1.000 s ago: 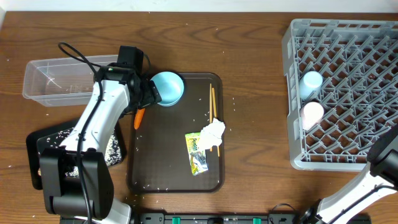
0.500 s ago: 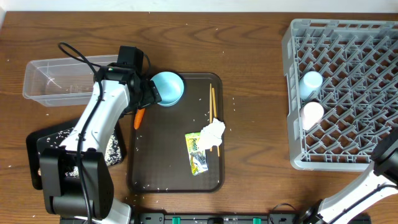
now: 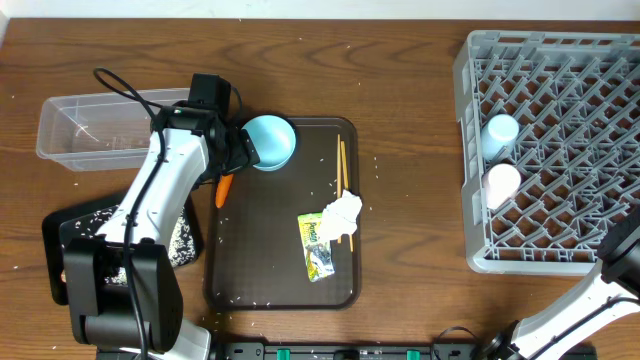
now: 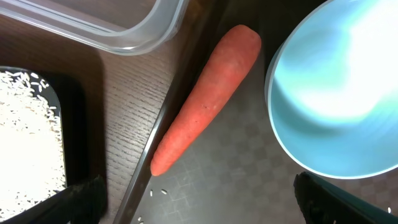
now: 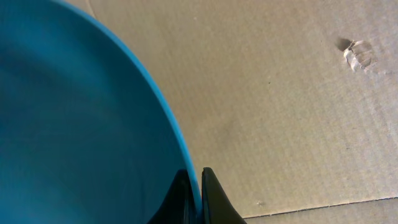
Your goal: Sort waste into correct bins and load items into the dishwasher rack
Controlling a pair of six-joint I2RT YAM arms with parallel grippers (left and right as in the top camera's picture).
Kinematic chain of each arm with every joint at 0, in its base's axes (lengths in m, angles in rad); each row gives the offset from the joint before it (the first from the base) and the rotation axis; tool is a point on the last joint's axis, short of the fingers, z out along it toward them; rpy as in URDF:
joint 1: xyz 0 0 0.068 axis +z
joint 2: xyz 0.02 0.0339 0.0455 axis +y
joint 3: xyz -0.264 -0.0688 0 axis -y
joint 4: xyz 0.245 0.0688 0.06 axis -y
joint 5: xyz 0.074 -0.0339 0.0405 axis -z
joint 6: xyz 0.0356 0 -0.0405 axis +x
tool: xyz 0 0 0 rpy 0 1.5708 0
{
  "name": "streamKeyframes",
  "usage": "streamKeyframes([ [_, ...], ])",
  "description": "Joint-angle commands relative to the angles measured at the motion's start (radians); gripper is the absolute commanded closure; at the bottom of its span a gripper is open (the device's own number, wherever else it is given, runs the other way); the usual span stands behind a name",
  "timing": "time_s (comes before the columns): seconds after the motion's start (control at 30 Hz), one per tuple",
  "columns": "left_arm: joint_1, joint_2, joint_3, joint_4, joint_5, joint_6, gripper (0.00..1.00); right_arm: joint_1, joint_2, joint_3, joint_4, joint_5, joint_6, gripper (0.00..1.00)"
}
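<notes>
plate (image 5: 74, 124) pinched by right tool (image 5: 196, 182)

Overhead looked straight down; left wrist sat close over the carrot (image 4: 208, 102) — also seen overhead; right wrist hugged the blue plate (image 5: 81, 124).

Pink cup (image 3: 501, 182) in grey rack (image 3: 520, 262)

Carrot (image 4: 208, 106) flanks: we see the small bowl (image 4: 339, 93) close on one side, the serving tray (image 4: 224, 174) rim along the other
Tray floor: we find open room left of wrapper (image 3: 318, 245) and napkin (image 3: 343, 213)
Table (image 3: 410, 150): bare wood between tray and rack (image 3: 560, 150)
</notes>
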Motion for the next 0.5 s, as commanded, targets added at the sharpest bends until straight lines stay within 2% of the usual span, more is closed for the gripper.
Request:
streamKeyframes([
  [0.0,0.003,-0.008,-0.004,-0.002,-0.008,0.004,0.02,0.014,0.010,-0.002,-0.019,-0.028,0.024,0.99],
  [0.47,0.003,-0.008,-0.004,-0.002,-0.008,0.004,0.02,0.176,0.010,-0.001,-0.011,0.005,0.024,0.98],
])
